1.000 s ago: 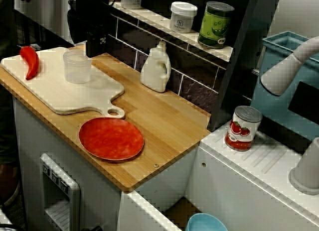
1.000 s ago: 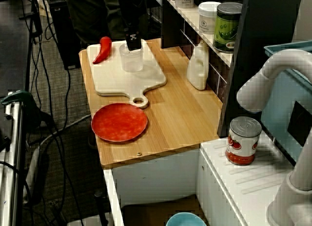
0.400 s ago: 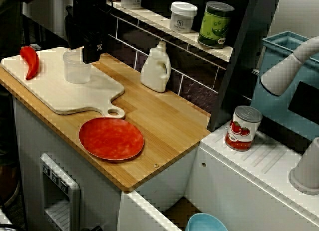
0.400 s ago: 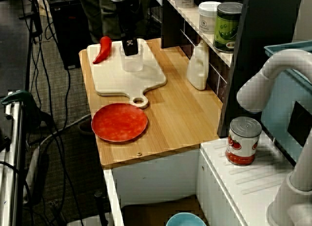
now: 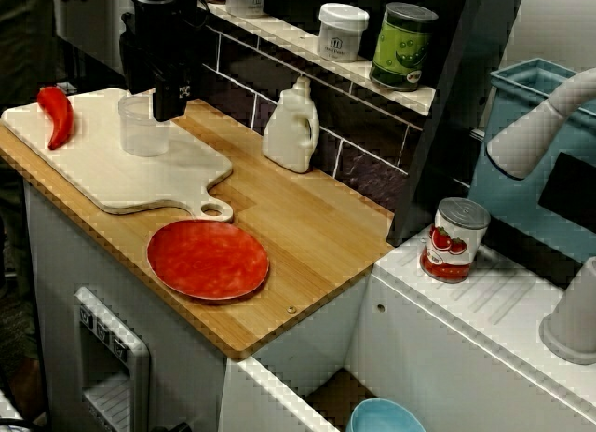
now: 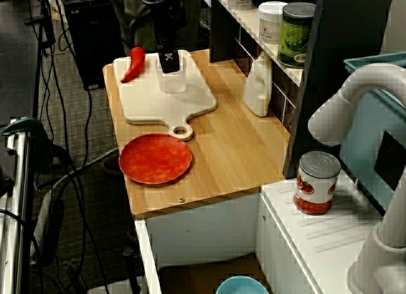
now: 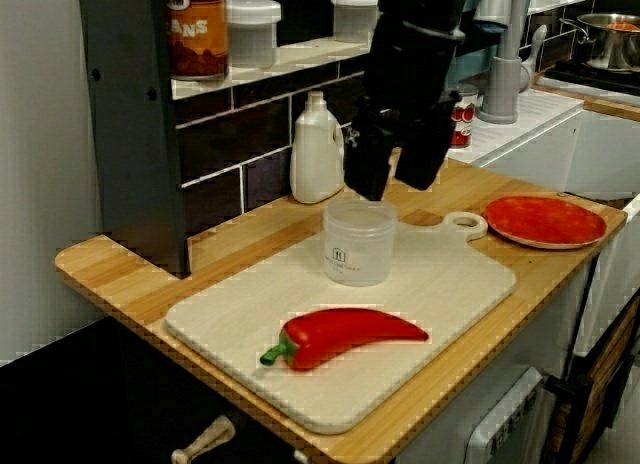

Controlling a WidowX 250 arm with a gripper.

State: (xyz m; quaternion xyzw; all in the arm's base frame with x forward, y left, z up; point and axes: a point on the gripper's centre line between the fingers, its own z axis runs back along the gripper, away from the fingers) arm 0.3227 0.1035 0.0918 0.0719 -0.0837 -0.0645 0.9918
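Front view from above: since a second ago the gripper (image 5: 168, 104) has dropped and slid nearer the clear plastic cup (image 5: 142, 129), and its tip now overlaps the cup's far rim. The cup stands upright on the white cutting board (image 5: 102, 181), with the red pepper (image 5: 56, 115) well apart from it.

High end view: the arm hangs straight down, gripper (image 6: 168, 61) at the cup's (image 6: 172, 82) back edge.

Low side view: the jaws stand apart, roughly cup-wide. The gripper (image 7: 395, 169) hangs just above and behind the cup (image 7: 359, 244), holding nothing.
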